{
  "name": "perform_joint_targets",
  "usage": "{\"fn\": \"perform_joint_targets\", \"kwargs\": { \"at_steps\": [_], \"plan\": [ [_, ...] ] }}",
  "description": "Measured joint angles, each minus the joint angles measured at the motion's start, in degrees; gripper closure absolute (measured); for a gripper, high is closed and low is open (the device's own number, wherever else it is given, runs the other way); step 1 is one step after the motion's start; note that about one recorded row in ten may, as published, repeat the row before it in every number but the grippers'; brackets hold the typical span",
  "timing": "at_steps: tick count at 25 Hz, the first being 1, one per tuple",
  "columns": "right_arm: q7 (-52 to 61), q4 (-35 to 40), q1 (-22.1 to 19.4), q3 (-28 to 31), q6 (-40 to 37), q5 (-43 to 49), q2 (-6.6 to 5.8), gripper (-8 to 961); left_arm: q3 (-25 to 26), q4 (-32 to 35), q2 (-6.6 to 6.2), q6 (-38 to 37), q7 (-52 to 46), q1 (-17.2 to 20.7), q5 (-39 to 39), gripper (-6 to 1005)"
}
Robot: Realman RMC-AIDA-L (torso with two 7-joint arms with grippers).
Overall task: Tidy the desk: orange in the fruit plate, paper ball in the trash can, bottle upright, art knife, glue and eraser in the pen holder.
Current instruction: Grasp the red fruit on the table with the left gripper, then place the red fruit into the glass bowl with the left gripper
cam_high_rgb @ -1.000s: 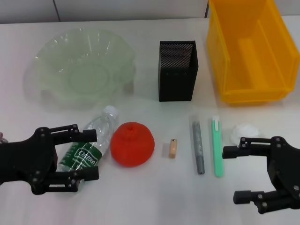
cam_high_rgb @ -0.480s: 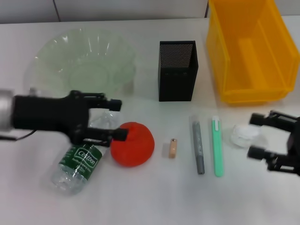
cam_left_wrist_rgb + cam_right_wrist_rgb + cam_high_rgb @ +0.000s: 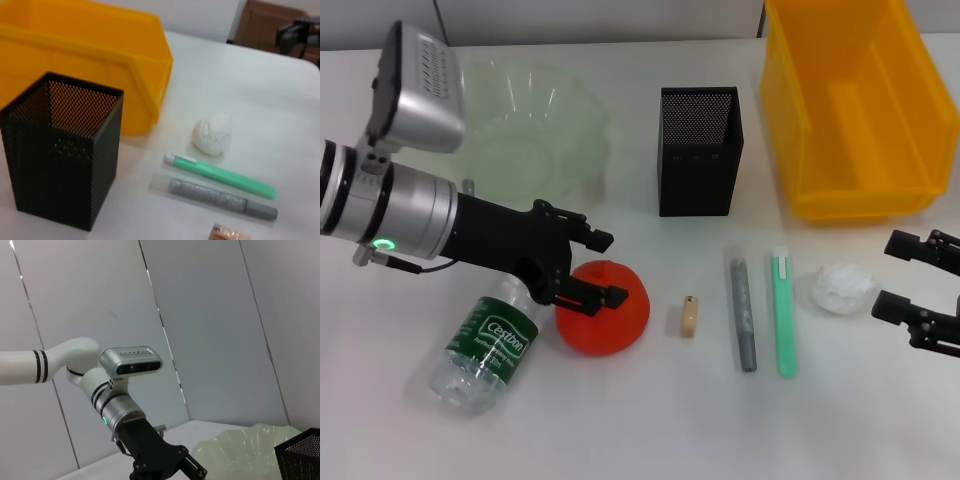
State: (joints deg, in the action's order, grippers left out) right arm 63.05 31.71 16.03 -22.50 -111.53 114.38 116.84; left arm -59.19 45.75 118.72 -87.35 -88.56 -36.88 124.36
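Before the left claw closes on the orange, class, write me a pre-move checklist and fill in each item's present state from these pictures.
1. Left claw open and straddling the orange: ok, one finger lies behind the fruit and one across its top.
2. Fruit plate has free space: ok, its bowl looks empty.
3. Bottle upright: not ok, it lies on its side beside the orange.
4. Eraser apart from the orange: ok, a gap of table shows between them.
5. Right claw out of the way: ok, open beside the paper ball, far from the orange.
6. Claw height suits a firm grip: cannot tell.
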Motion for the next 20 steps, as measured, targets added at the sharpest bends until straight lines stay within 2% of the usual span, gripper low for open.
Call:
{"fn": "perform_joint_targets", "kwargs": {
  "at_steps": [2,13,18,20],
  "plan": [
    [0.0,0.0,0.0,0.0,0.0,0.0,0.02,162,-0.2,0.1,-0.02,0.2,0.0,0.1,0.1,223],
    [0.0,-1.2,0.6,-0.3,0.4,0.1,0.06,162,-0.2,0.2,-0.2,0.3,0.1,0.7,0.2,449],
    [0.0,-1.4,0.7,-0.4,0.7,0.1,0.06,161,-0.3,-0.1,-0.17,0.3,0.2,0.8,0.2,692],
    [0.0,-1.4,0.7,-0.4,0.7,0.1,0.06,161,-0.3,-0.1,-0.16,0.3,0.3,0.9,0.2,732]
  ]
}}
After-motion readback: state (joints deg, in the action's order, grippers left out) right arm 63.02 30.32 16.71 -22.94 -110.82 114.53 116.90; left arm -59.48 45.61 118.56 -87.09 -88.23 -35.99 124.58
